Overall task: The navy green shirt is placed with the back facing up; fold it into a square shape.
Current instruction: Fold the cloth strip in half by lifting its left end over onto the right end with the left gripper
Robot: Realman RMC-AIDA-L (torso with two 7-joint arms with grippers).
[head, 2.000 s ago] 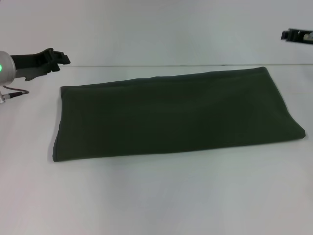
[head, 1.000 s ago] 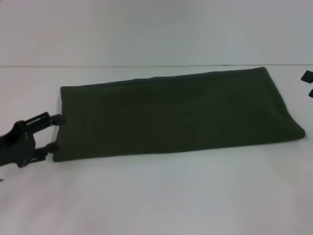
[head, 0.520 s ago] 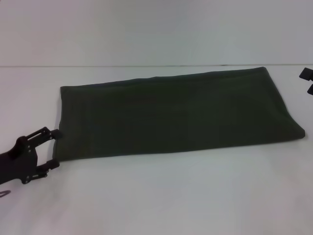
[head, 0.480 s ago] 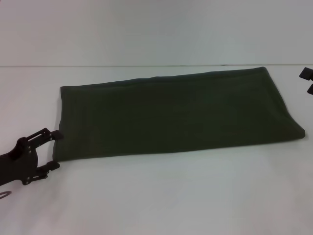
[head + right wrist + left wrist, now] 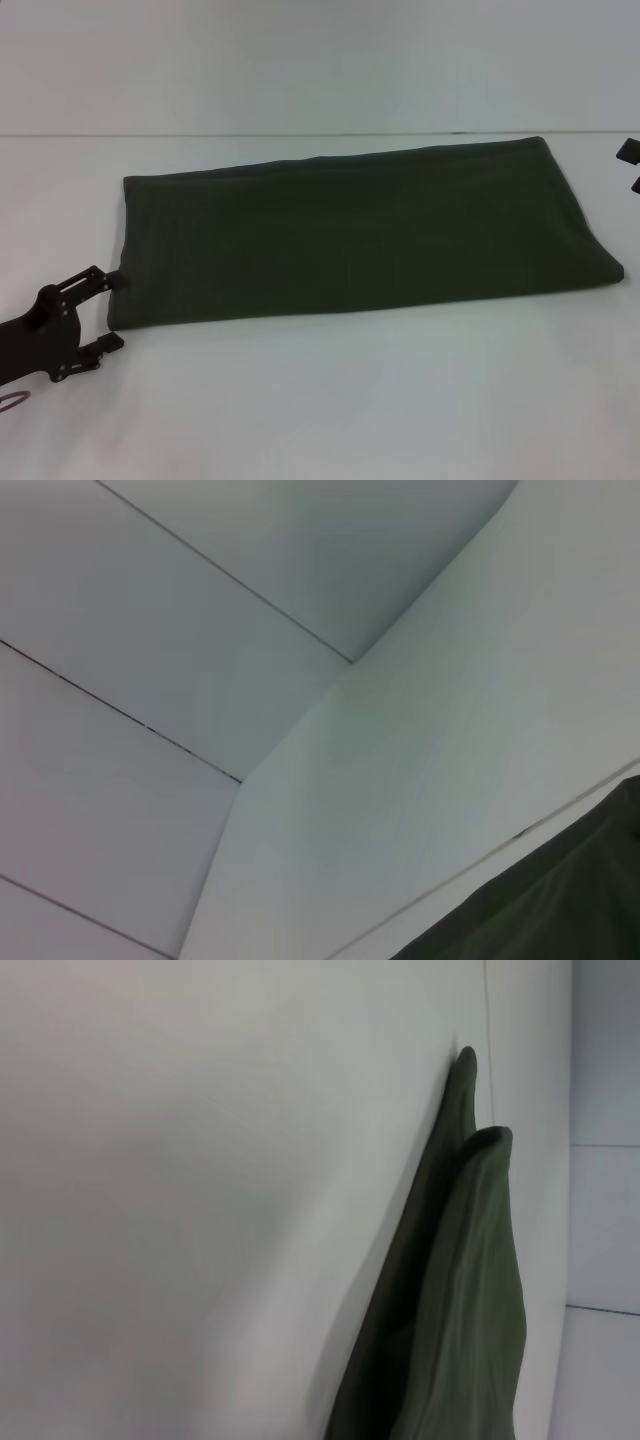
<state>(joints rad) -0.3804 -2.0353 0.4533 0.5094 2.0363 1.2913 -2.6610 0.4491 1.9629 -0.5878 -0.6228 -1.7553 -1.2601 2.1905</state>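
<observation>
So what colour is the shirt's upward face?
Plain dark olive green shirt, no print showing; head view shows it best.

Navy green shirt point(image 5: 350, 235), folded into a long flat band across the white table

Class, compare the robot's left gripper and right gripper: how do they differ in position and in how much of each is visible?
The left gripper sits low at the near left corner of the dark olive-green folded shirt, fingers spread; the right gripper lies apart from the shirt's far right end. The left shows fully; the right is cut off by the picture's edge. Both are black.
</observation>
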